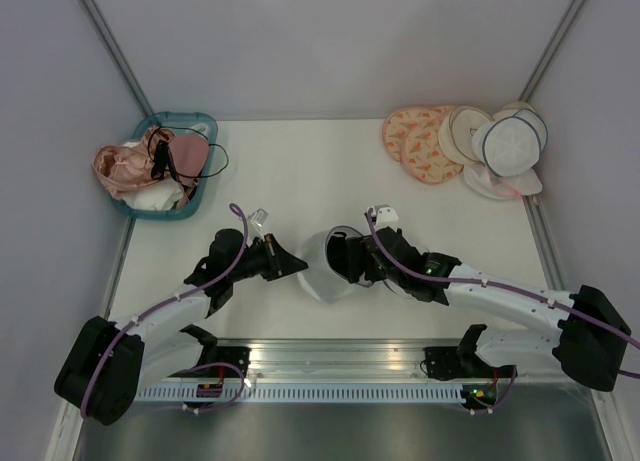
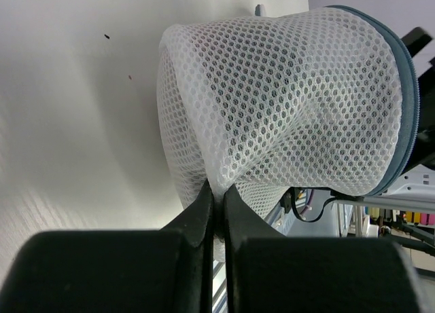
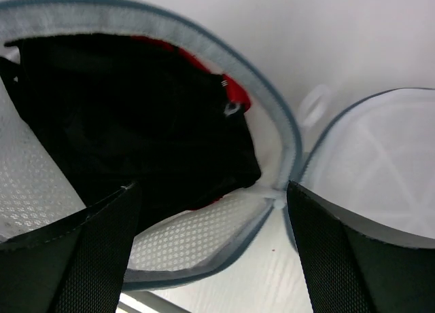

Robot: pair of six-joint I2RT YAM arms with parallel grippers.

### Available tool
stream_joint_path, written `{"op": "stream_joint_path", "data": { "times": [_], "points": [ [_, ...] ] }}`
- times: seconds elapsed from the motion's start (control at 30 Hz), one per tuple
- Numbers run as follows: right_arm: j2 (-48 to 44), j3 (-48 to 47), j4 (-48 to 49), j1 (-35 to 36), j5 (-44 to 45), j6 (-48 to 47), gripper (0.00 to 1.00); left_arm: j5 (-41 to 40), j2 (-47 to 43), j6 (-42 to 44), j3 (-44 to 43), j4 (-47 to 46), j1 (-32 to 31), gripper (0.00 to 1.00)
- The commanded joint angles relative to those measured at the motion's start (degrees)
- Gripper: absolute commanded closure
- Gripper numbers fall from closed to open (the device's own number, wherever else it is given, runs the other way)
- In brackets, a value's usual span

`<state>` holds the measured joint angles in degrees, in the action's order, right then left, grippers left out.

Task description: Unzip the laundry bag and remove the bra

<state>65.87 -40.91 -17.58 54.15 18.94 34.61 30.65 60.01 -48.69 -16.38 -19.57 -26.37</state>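
Left gripper (image 2: 217, 195): clenched, its two black fingers (image 2: 194, 221) pressed together on a pinched fold of mesh at the lower side of the laundry bag (image 2: 292, 102). The mesh bunches into a crease where the fingers meet. From the left wrist view the bag lies on its side on the white table (image 2: 68, 123), and its dark navy zipper trim (image 2: 408, 102) runs along the end farthest from that gripper. Right gripper (image 3: 211, 191): spread wide and grasping nothing, held at the bag's open mouth. One finger (image 3: 88, 252) lies over the mesh rim of the opening, while the other finger (image 3: 336, 259) lies by the seam joining the bag to its round lid (image 3: 380, 157). The lid is folded away to the side with its pale lining showing. The bra (image 3: 136, 123), black with a red portion near the rim, is inside the bag, directly ahead of the open fingers; whether either finger touches it cannot be told. In the overhead view the bag sits near the table's front edge, between the two grippers. A blue basket (image 1: 205, 121) of garments stands at the far left corner. A pile of round bags (image 1: 460, 146) lies at the far right, well apart from the arms.
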Motion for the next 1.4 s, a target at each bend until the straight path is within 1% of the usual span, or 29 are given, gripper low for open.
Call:
{"op": "stream_joint_path", "data": {
  "times": [0.0,0.13,0.17,0.2,0.27,0.3,0.37,0.4,0.47,0.5,0.6,0.63,0.67,0.7,0.8,0.83,0.9,0.93,0.97,1.0,1.1,1.13,1.23,1.37],
  "points": [
    [2.2,1.4,10.3,0.0,-7.5,-0.2,0.09,1.6,0.2,0.3,0.3,-4.5,0.2,0.98],
    [5.5,1.9,16.2,0.0,-9.4,0.4,0.10,2.1,1.2,-1.1,1.3,-6.9,0.3,0.98],
    [6.8,2.3,17.1,0.0,-9.7,0.4,0.12,2.7,1.6,-1.4,1.5,-8.7,0.2,0.98],
    [7.5,2.5,19.2,0.0,-10.0,0.5,0.19,2.8,2.0,-1.8,1.7,-9.3,0.2,0.98],
    [10.0,2.3,21.9,0.0,-10.3,0.8,0.29,3.4,3.4,-2.5,2.1,-10.7,0.2,0.98],
    [10.7,2.0,22.3,0.0,-10.5,0.9,0.41,3.8,3.7,-2.8,2.3,-12.1,0.2,0.98],
    [12.3,1.4,23.3,0.0,-10.2,0.9,0.58,4.6,4.2,-3.6,2.6,-13.0,0.2,0.98],
    [12.7,1.3,23.1,0.0,-9.9,0.9,0.73,4.7,4.2,-3.7,2.7,-13.6,0.2,0.98],
    [12.6,1.2,22.5,0.0,-8.5,0.7,0.86,4.8,3.5,-3.8,2.8,-13.7,0.2,0.98],
    [12.4,1.4,22.3,0.0,-7.6,0.5,1.00,4.5,3.3,-3.7,2.8,-13.6,0.3,0.98],
    [10.6,2.2,20.6,0.0,-5.3,0.3,0.99,4.2,2.4,-3.4,2.8,-12.9,0.3,0.98],
    [10.0,2.5,19.2,0.0,-5.0,0.0,1.00,4.2,2.2,-3.2,2.7,-11.9,0.3,0.95],
    [8.1,2.8,18.7,0.1,-4.4,0.0,1.00,3.9,2.0,-3.0,2.6,-11.4,0.3,0.88],
    [6.9,3.1,17.9,0.0,-4.3,-0.2,1.00,3.5,2.1,-2.7,2.6,-10.2,0.4,0.72],
    [1.7,3.5,15.3,0.0,-3.5,-0.7,1.00,2.2,1.7,-2.6,2.9,-9.3,0.5,0.58],
    [0.4,3.5,14.0,0.0,-3.3,-0.9,1.00,1.9,1.7,-2.6,3.0,-9.0,0.6,0.50],
    [-3.1,3.2,12.1,0.0,-2.9,-1.6,1.00,1.2,1.6,-2.9,3.3,-8.7,0.7,0.46],
    [-4.3,3.0,11.6,0.0,-2.9,-1.7,0.99,0.9,1.6,-3.0,3.3,-8.6,0.8,0.45],
    [-6.2,2.9,11.3,0.0,-2.9,-1.7,0.99,0.7,1.7,-3.0,3.3,-8.6,0.8,0.47],
    [-7.0,2.6,10.3,0.0,-2.7,-2.1,1.00,0.8,1.8,-3.2,3.2,-8.7,0.8,0.57],
    [-10.4,2.5,10.5,0.0,-2.6,-2.0,1.00,0.9,2.0,-3.2,2.8,-8.9,0.7,0.72],
    [-11.9,2.5,10.6,0.0,-2.0,-1.9,1.00,0.9,2.1,-3.2,2.8,-8.9,0.8,0.84],
    [-14.4,2.6,11.7,0.1,-1.3,-2.3,1.00,0.9,2.2,-3.3,2.6,-8.8,0.7,0.97],
    [-16.6,1.1,12.6,0.0,1.2,-4.0,1.00,0.9,2.3,-3.4,2.6,-8.8,0.8,0.98]
  ]
}}
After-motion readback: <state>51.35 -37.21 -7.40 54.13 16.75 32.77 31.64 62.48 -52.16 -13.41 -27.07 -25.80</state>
